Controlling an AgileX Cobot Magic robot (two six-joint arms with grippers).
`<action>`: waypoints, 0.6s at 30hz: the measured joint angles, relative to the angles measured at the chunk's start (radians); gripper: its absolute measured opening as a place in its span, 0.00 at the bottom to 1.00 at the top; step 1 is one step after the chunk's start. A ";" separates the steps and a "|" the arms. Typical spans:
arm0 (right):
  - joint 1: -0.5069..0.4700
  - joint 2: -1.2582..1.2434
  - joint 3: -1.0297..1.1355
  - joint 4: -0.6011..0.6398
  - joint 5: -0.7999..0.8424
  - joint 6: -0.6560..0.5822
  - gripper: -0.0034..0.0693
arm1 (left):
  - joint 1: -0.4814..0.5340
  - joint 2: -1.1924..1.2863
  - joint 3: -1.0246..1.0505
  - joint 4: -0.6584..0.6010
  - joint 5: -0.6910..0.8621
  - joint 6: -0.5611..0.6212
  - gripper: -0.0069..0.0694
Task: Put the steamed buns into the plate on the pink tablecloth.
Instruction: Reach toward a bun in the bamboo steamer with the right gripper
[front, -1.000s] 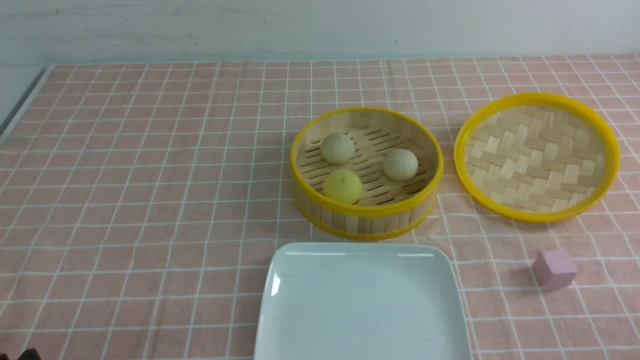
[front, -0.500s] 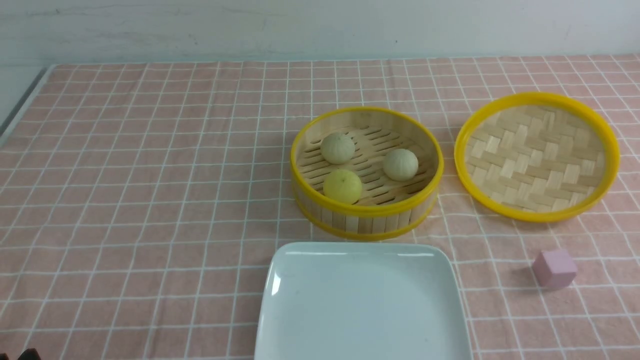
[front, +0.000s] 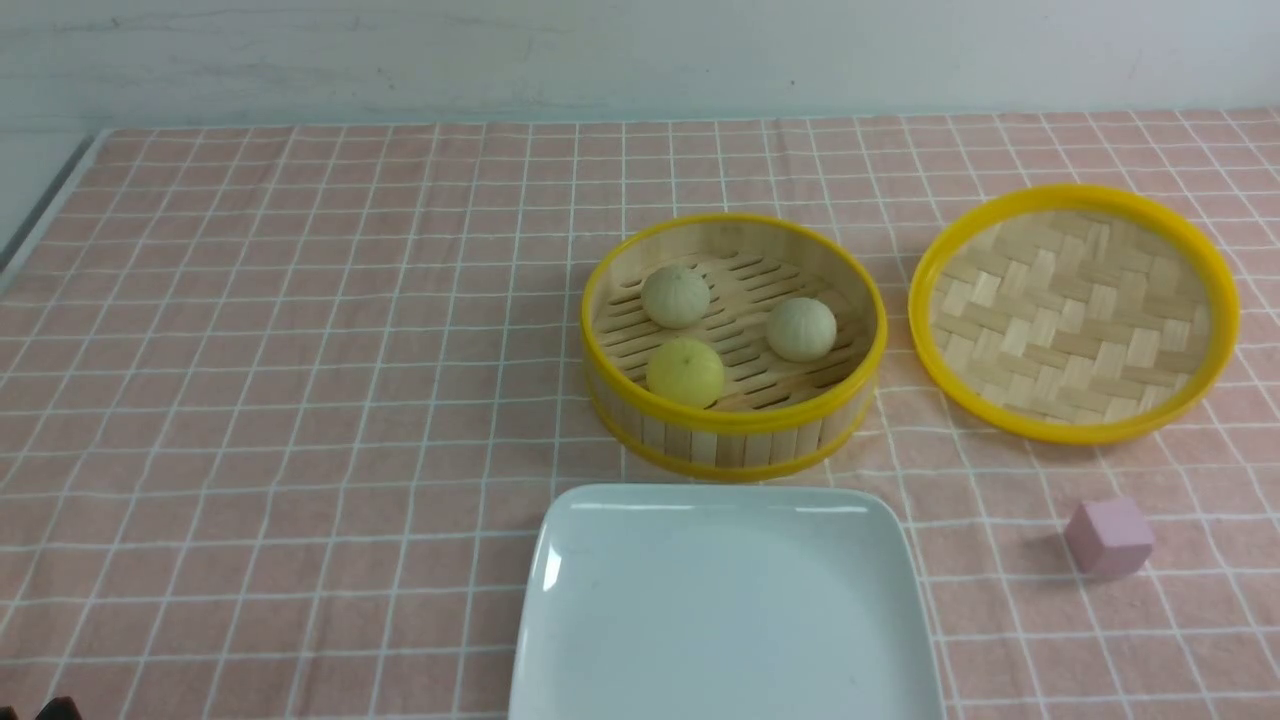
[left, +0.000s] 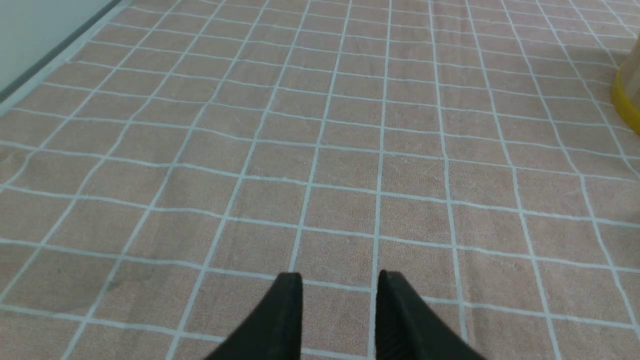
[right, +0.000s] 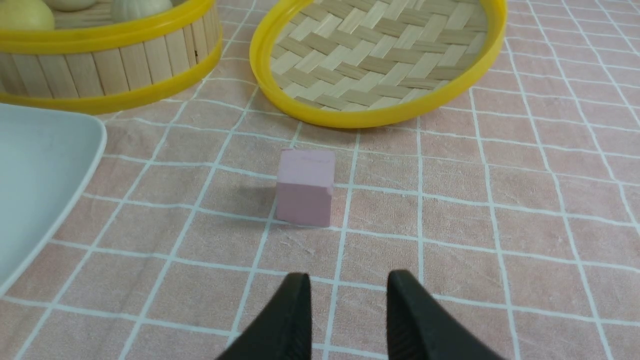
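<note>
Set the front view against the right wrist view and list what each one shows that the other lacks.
Front only: the back wall, and the three steamed buns seen whole on the slatted floor of the bamboo steamer. Right wrist only: the right gripper, jaws apart and empty. Both: the steamer, the woven lid, the pink cube, the plate, the pink tablecloth, and the buns, though the wrist view catches only their edges.

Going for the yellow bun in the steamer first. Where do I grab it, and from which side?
Come straight down and pinch the yellow bun across its round middle. It sits close to the raised near wall of the steamer, so a side approach looks blocked. Set the jaws to its left and right, where the slatted floor is bare.
</note>
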 joint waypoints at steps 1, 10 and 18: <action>0.000 0.000 0.000 0.000 0.000 0.000 0.38 | 0.000 0.000 0.000 0.000 0.000 0.000 0.41; 0.000 0.000 0.000 -0.001 0.000 0.000 0.38 | 0.000 0.000 0.000 0.000 0.000 0.000 0.41; 0.000 0.000 0.008 0.385 -0.027 0.257 0.38 | 0.000 0.000 0.000 -0.415 0.000 -0.317 0.41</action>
